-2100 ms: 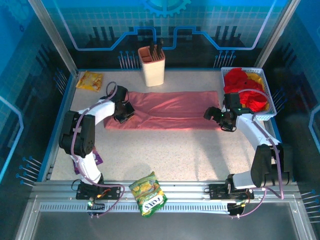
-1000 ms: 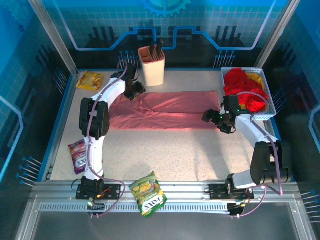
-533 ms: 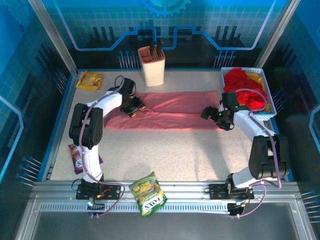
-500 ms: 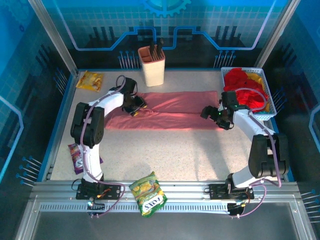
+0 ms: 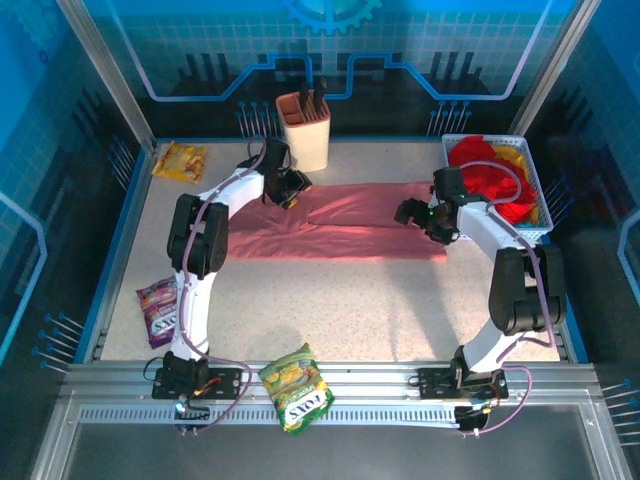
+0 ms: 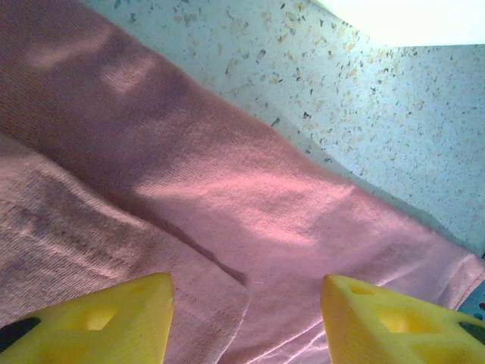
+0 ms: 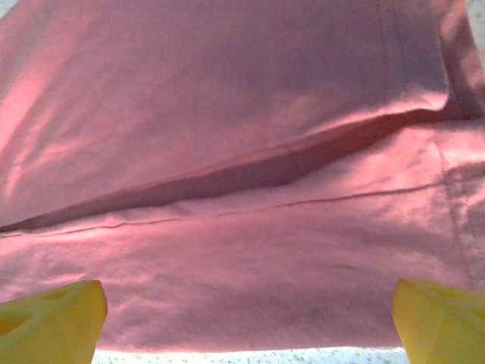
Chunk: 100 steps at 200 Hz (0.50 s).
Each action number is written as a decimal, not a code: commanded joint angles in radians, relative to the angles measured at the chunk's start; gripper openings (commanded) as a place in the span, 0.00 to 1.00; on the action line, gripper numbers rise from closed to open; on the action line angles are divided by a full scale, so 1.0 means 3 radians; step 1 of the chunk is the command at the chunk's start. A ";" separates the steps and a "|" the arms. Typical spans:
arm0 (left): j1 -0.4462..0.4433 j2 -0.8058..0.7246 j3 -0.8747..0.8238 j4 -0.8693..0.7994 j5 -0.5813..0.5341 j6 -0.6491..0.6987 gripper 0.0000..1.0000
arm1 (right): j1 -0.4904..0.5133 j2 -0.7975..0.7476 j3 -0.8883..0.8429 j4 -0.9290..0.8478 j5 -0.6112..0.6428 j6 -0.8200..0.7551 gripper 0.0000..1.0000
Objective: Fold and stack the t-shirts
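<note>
The salmon-pink t-shirt (image 5: 350, 228) lies flat as a long folded strip across the middle of the table. My left gripper (image 5: 291, 188) hovers over its far edge towards the left end. In the left wrist view it (image 6: 246, 322) is open, and a hemmed flap of pink cloth (image 6: 227, 189) lies beneath with nothing between the fingers. My right gripper (image 5: 413, 213) is over the shirt's right end. It (image 7: 246, 326) stands wide open just above the cloth (image 7: 227, 114), close to a long fold line. Red and yellow t-shirts (image 5: 487, 180) are heaped in the basket.
A white basket (image 5: 527, 235) stands at the back right. A beige holder (image 5: 304, 132) stands at the back centre, close to my left gripper. Snack packets lie at the back left (image 5: 180, 160), the left edge (image 5: 160, 310) and the front rail (image 5: 295, 387).
My left gripper has swung from the shirt's left part to its far edge, further right. My right gripper has edged away from me and left over the right end.
</note>
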 commanded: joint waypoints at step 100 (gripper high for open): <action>0.0115 -0.0811 -0.0783 -0.1085 -0.0938 0.1102 0.54 | 0.0126 0.1636 0.1780 -0.0473 0.0252 -0.0266 0.52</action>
